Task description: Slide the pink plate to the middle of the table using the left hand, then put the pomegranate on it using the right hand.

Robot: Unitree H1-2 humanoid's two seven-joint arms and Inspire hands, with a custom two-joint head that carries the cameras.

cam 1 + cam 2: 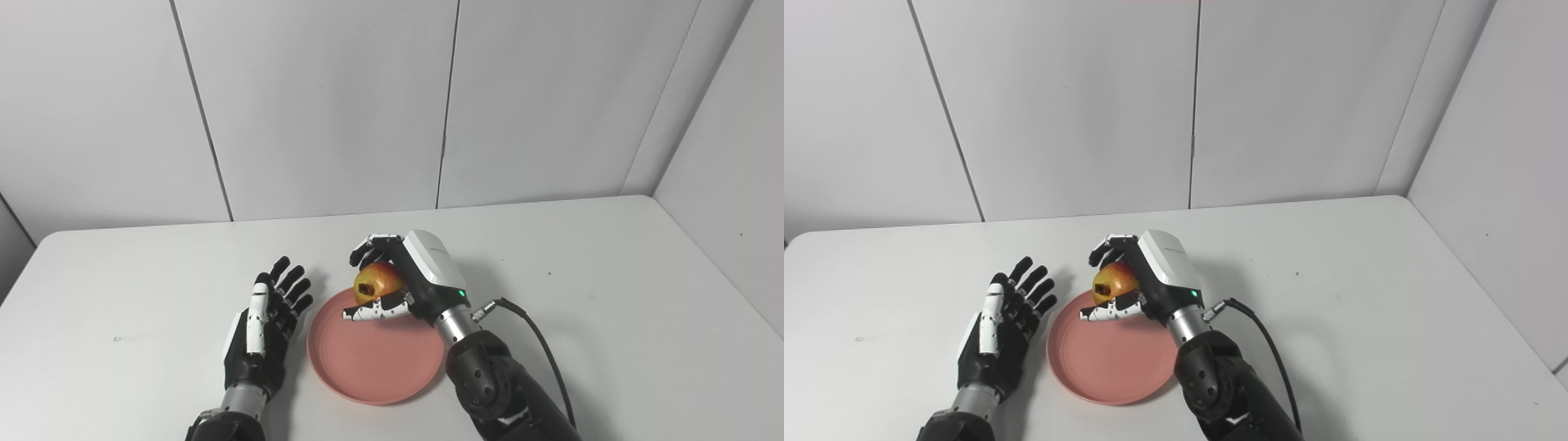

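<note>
Nearest the camera, the round, shallow pink plate (375, 358) lies flat on the white table (612, 318), roughly at mid-width of the tabletop. Judged from this position, the sliding step appears complete.

Just beside the plate's left rim, the left hand (266, 318) rests on or just above the table with its fingers extended and spread, grasping nothing. It does not touch the plate.

Beyond the plate's centre, the right hand (401, 278) is positioned over the far rim of the plate. Its fingers (367, 245) curl round the far side and its thumb (373, 311) presses on the near side, grasping the round yellow-red pomegranate (376, 283). The fruit is held above the plate's far edge and is not resting on the plate surface.

Remaining work, as assessed: bring the pomegranate toward the plate's centre, lower it until it is seated, then release it. Because the fruit is round, it may roll on the shallow plate when released.
</note>
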